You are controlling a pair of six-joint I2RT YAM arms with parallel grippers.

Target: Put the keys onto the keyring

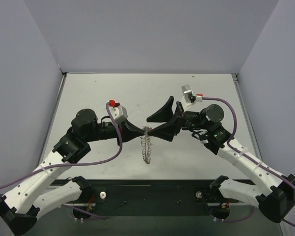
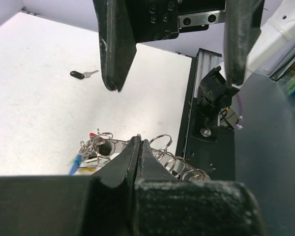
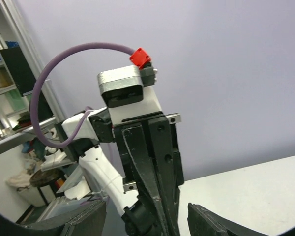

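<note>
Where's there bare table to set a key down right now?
Bare: the far table strip along the back wall. Crowded: the centre, where the left end effector pinches the keyring beside the open right end effector.

right wrist | right gripper (image 3: 146, 212): fingers (image 3: 83, 220) spread wide apart | left gripper (image 3: 158, 206): between them, fingers pressed together, pointing down | above it: wrist camera (image 3: 124, 91), red plug (image 3: 139, 57), purple cable (image 3: 51, 93) | white table (image 3: 258, 187): far edge meets lilac wall (image 3: 226, 73)
</note>
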